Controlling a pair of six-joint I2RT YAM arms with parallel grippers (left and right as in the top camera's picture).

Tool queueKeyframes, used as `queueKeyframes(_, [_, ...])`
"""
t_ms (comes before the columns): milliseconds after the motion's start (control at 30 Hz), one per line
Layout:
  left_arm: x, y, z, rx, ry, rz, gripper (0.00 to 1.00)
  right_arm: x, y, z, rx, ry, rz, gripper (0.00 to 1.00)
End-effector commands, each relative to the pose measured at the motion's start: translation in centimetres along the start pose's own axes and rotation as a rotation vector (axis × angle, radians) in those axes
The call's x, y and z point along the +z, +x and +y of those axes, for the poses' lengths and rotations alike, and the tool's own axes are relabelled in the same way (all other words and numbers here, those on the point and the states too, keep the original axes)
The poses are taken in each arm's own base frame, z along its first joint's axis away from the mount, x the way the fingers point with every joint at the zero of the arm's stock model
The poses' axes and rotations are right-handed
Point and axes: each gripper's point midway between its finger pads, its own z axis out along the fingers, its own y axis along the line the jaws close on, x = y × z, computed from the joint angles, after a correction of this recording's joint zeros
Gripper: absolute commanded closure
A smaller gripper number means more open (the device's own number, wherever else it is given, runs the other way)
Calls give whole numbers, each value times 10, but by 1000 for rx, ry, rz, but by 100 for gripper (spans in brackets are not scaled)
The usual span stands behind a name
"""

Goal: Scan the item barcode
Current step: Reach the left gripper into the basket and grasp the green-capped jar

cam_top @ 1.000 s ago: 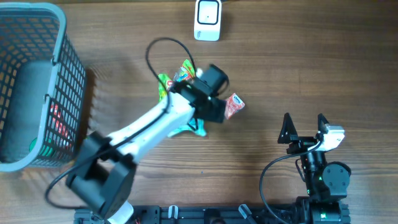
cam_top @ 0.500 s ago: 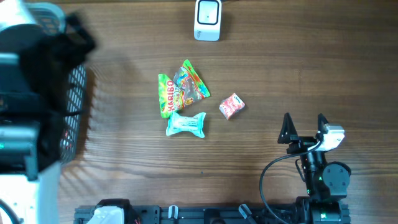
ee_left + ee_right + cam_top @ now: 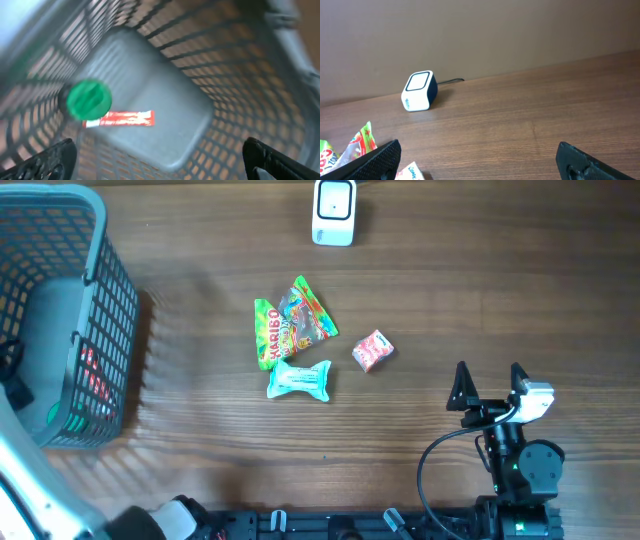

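What could go wrong from here? The left gripper [image 3: 160, 162] hangs over the basket [image 3: 100, 240], which sits at the far left corner of the tabletop [image 3: 500, 280]. If it goes down crooked, we think a finger could catch in the holes of the basket wall and tip or push the basket. The picture from that wrist is blurry, so we cannot tell how close the fingers are to the wall. Inside the basket we see a green cap [image 3: 89, 100] and a red stick packet [image 3: 125, 118] on something flat and grey.

4 snack packets lie in the middle of the tabletop: the Haribo bag [image 3: 266, 335], the shiny colourful bag [image 3: 308, 312], the light blue packet [image 3: 298, 380] and the small red packet [image 3: 372, 350]. The first 3 touch or lie partly on each other. A grab there could lift 2 at once or drag a neighbour along. The bags look thin and slippery, so one could slide out of a grip.

We cannot see any barcode. The lines might face the wrong way when a packet comes to the barcode scanner [image 3: 333, 212], and then nothing would scan. The scanner stands at the middle of the far edge, well apart from the packets.

The left gripper is spread wide and holds nothing. The right gripper [image 3: 490, 385] waits by the near edge, toward the right corner. It is spread wide too, holds nothing, and touches nothing.
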Motion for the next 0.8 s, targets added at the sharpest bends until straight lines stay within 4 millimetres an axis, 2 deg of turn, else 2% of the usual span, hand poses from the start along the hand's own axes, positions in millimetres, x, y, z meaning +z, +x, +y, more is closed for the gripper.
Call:
queueKeyframes(0, [43,18,-1,-210,-121,17,0,0,0,-1,1,7,-2,0])
queueKeyframes(167, [86,32,8,-246,-256,-9,0,0,0,-1,1,7,-1,0])
queueKeyframes(300, [110,45,19,-314,-350,-8,0,0,0,-1,2,7,-1,0])
queueKeyframes(400, [118,51,34,-309,-441,-14,0,0,0,-1,1,7,-1,0])
queueKeyframes(500, [120,57,61,-429,-577,-58,0,0,0,-1,2,7,-2,0])
queueKeyframes(667, [130,62,79,-421,-643,-71,0,0,0,-1,1,7,-1,0])
queueKeyframes(767, [131,56,90,-413,-678,-105,0,0,0,-1,1,7,-2,0])
